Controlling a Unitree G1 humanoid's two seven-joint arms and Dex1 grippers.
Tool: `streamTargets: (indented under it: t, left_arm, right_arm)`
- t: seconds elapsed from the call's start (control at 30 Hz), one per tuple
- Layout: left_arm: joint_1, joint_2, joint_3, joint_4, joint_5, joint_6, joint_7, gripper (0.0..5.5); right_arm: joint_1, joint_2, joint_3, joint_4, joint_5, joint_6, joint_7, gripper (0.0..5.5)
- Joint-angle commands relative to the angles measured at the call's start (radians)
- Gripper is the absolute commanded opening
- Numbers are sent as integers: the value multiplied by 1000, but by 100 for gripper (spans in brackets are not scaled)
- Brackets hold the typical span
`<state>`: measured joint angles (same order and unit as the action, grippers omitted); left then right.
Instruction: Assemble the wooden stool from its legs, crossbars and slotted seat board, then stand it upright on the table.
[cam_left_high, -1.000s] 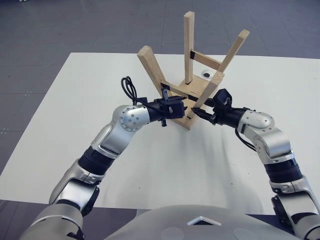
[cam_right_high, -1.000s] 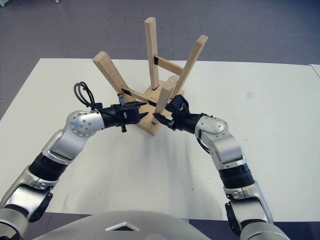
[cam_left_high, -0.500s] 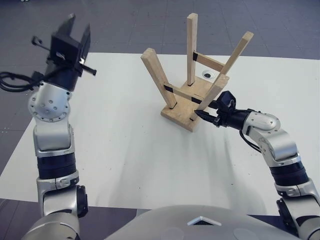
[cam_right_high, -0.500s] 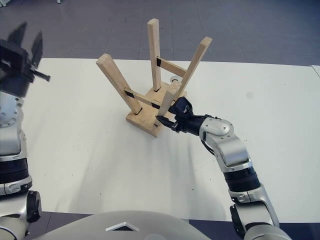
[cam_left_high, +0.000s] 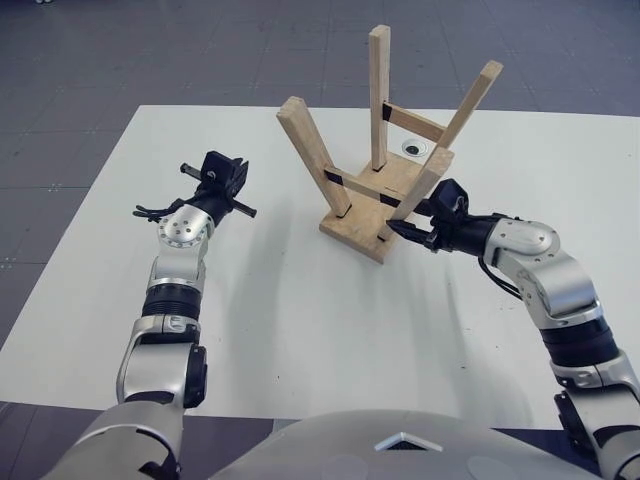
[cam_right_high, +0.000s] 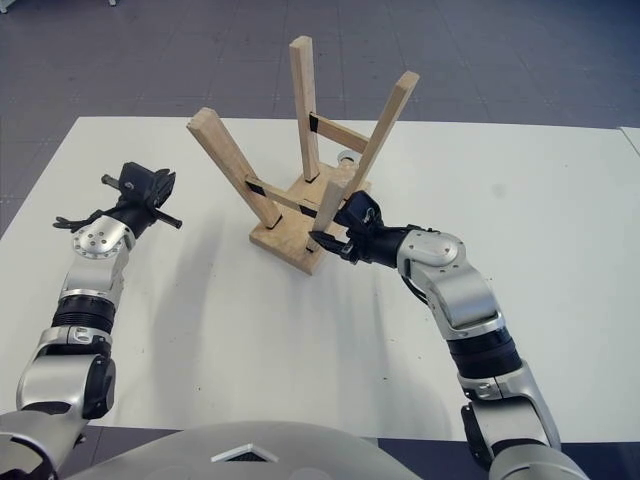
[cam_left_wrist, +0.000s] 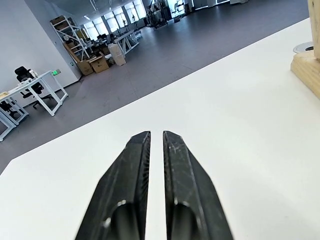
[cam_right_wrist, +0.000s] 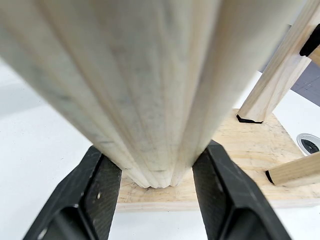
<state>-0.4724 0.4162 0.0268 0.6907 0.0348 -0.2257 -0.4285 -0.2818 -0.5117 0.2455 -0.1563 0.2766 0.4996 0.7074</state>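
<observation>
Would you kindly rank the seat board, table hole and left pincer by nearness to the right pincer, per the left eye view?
1. seat board, beside the right pincer, under its gripped leg.
2. table hole, farther back.
3. left pincer, far left.

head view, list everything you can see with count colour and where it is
stool: one, pale wood, upside down mid-table, seat board flat on it
legs: four, pale wood, pointing up
crossbars: two visible, pale wood, black ends, between legs
table: one, white
round insert: one, grey, in the table behind the stool
left tool: one, black, over the table's left side, fingers nearly together, empty
right tool: one, black, clamped on the nearest leg
</observation>
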Motion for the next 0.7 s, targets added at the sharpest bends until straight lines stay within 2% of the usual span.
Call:
streamTargets:
  t: [0.03, 0.13, 0.23, 0.4, 0.57, 0.7]
  left_arm:
    - [-42, -30, -152, -188, 89, -57, -83, 46]
    - [22, -12, -289, -654, 43, -136, -234, 46]
    - [102, 51, -320, -847, 16, -128, -290, 46]
    - [247, 154, -211, -634, 49, -39, -219, 46]
    - [286, 137, -133, -522, 50, 66, -122, 46]
    - [318, 119, -118, -531, 44, 133, -92, 46]
  right_arm:
    - [64, -17, 51, 25, -14, 81, 32, 203]
    - [61, -25, 59, 19, -17, 87, 39, 203]
    - [78, -25, 53, 6, -15, 92, 33, 203]
    - [76, -55, 76, 16, -38, 28, 105, 203]
    - [7, -111, 137, 136, -170, -220, 181, 202]
    - [32, -121, 147, 179, -184, -310, 200, 202]
